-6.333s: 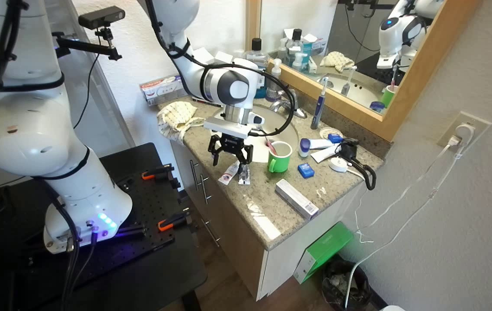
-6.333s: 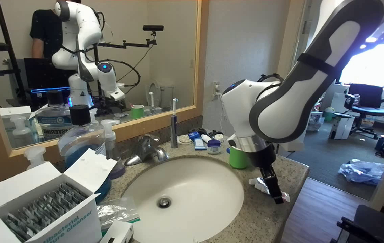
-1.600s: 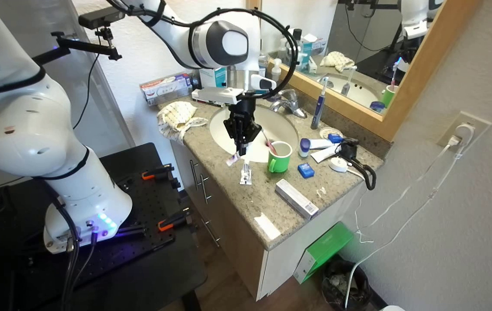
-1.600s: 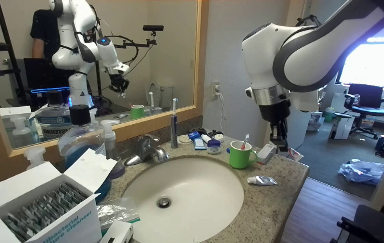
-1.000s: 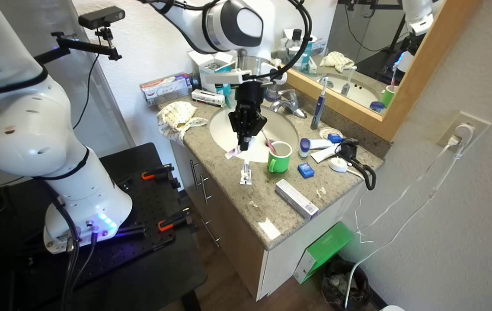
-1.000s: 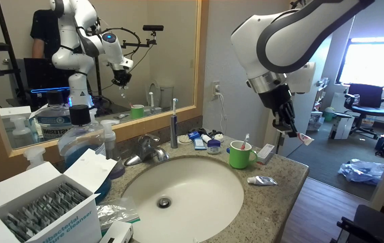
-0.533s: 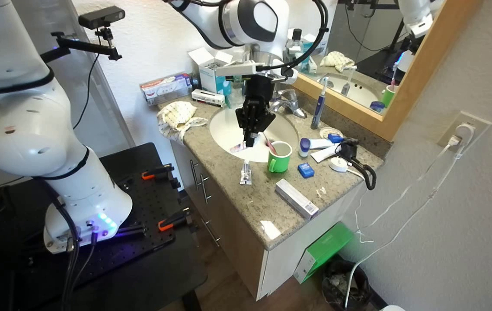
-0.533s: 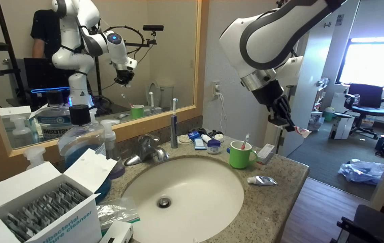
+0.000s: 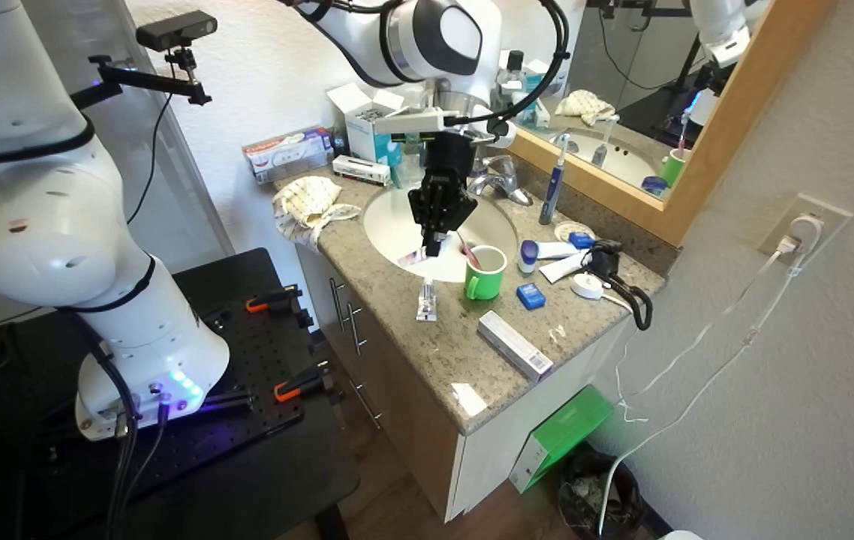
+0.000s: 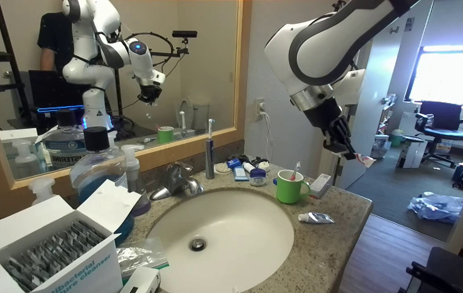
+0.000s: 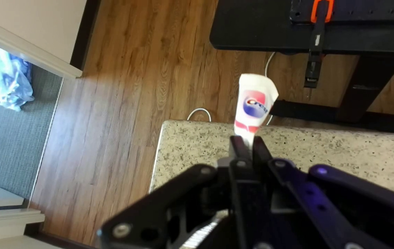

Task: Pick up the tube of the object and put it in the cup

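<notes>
The white tube (image 11: pixel 254 102) with red and blue print is clamped by its narrow end in my gripper (image 11: pixel 247 142), whose jaws are shut on it. Its wide end sticks out past the fingertips in the wrist view. Both exterior views have the tube (image 9: pixel 412 257) (image 10: pixel 365 159) tilted in the air, clear of the counter, with the gripper (image 9: pixel 433 246) (image 10: pixel 350 155) above and behind it. The cup is a green mug (image 9: pixel 484 277) (image 10: pixel 289 188) standing upright on the counter, a pink-handled toothbrush in it. The mug does not show in the wrist view.
A silver tube (image 9: pixel 426 301) (image 10: pixel 317 218) lies on the counter near the mug. A long box (image 9: pixel 515 343) lies beyond it. The sink (image 10: pixel 231 215), faucet (image 10: pixel 178 179) and an electric toothbrush (image 10: pixel 210 152) are close by. The wall mirror (image 10: pixel 199 81) borders the counter.
Several seconds ago the gripper stood open over the tubes on the counter. It has since shut on the white tube, lifted it and tilted. Over the last half second it has barely moved.
</notes>
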You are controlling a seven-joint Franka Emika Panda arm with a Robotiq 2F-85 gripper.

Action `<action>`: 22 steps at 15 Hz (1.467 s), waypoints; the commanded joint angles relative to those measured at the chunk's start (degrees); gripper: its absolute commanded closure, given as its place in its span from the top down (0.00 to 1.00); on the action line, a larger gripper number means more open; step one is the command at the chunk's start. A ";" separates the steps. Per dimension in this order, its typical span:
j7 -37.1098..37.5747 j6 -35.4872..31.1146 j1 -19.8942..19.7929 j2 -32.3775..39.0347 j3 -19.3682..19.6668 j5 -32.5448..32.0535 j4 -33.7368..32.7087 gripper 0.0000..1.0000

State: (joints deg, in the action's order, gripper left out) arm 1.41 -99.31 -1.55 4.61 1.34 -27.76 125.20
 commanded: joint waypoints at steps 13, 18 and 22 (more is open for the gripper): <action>-5.97 28.06 1.74 15.66 -0.62 4.35 -27.49 0.03; -8.84 30.06 1.03 23.17 -0.67 4.05 -35.92 0.03; -9.46 29.30 0.88 28.42 -0.65 3.96 -40.16 0.03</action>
State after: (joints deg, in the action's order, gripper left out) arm -6.64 -71.36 -0.45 29.05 0.71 -24.43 89.86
